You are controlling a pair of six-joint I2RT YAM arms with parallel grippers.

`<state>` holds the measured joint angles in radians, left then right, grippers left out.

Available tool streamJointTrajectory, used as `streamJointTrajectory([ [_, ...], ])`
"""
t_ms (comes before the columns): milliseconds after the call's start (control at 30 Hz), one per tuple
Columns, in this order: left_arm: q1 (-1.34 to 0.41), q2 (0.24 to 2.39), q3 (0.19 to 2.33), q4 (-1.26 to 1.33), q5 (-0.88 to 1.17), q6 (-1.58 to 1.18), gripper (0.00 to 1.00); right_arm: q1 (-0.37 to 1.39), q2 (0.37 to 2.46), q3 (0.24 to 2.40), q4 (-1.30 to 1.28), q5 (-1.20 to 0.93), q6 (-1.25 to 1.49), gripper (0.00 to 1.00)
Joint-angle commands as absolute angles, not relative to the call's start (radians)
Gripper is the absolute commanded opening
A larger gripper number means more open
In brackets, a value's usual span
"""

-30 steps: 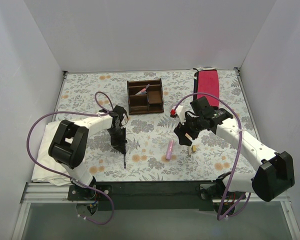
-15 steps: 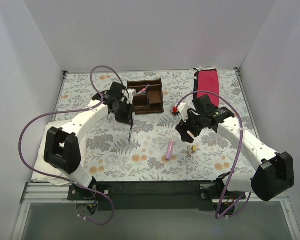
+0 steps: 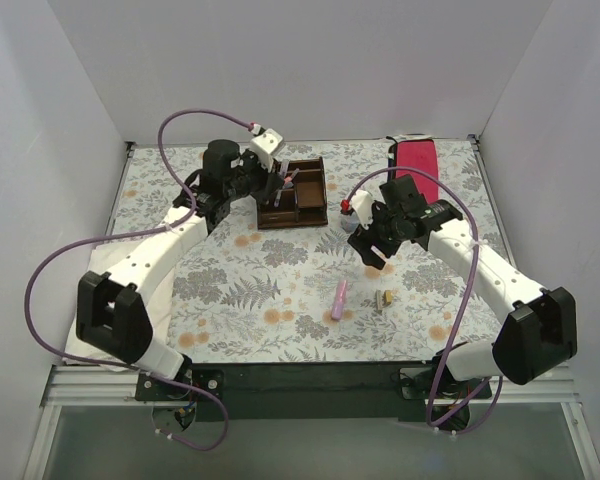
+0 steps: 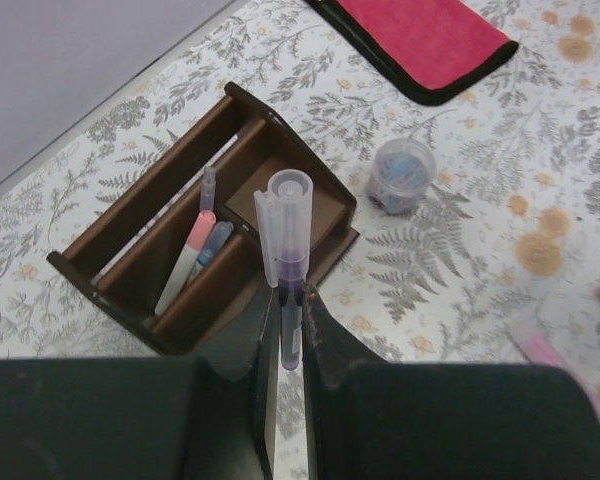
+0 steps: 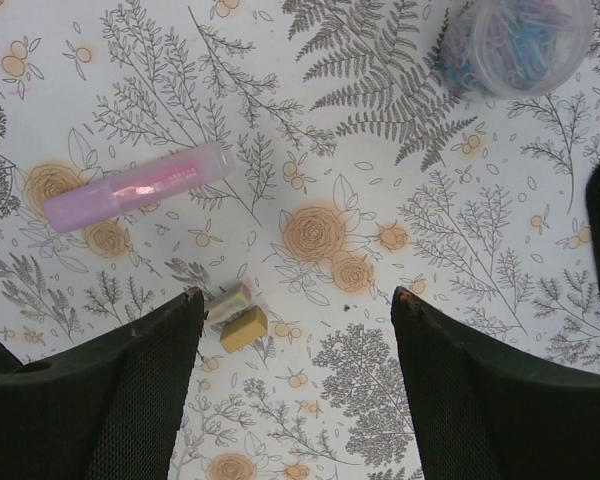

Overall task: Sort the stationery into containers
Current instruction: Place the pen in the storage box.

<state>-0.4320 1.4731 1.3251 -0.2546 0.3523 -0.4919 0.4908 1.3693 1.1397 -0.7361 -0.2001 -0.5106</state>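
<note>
My left gripper (image 4: 290,295) is shut on a thin pen (image 4: 285,230) with a clear cap and holds it upright above the near edge of the dark brown wooden organiser (image 4: 130,240). In the top view this gripper (image 3: 271,186) is at the organiser's (image 3: 292,222) left side. A pink-and-blue pen (image 4: 190,255) and a grey pen (image 4: 209,185) lie in a long compartment. My right gripper (image 5: 298,300) is open and empty above the table. A tiny yellowish-brown block (image 5: 243,328) lies by its left finger. The fat pink marker (image 5: 140,187) and the round cup (image 5: 520,40) lie apart on the table.
A flat red cloth (image 3: 416,170) lies at the back right. A white cloth (image 3: 85,320) lies at the table's left edge. A small whitish piece (image 5: 228,303) touches the block. The marker (image 3: 338,299) and the block (image 3: 386,298) lie in the front middle.
My left arm has lifted the pen off the middle of the table and carried it back to the organiser. My right gripper has drawn back from the block toward the far side.
</note>
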Motion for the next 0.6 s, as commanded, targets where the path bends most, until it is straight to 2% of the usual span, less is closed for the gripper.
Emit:
streamJointTrajectory([
  [0, -0.428, 1.534, 1.232, 0.163, 0.315, -0.436, 0.00, 0.483, 1.359, 1.189, -0.724, -0.143, -0.528, 0.80],
  [200, -0.426, 1.618, 1.235, 0.365, 0.264, -0.442, 0.00, 0.472, 1.358, 1.186, -0.738, -0.121, -0.535, 0.80],
  [567, -0.414, 1.681, 1.192, 0.439, 0.221, -0.410, 0.00, 0.460, 1.377, 1.195, -0.739, -0.121, -0.545, 0.80],
])
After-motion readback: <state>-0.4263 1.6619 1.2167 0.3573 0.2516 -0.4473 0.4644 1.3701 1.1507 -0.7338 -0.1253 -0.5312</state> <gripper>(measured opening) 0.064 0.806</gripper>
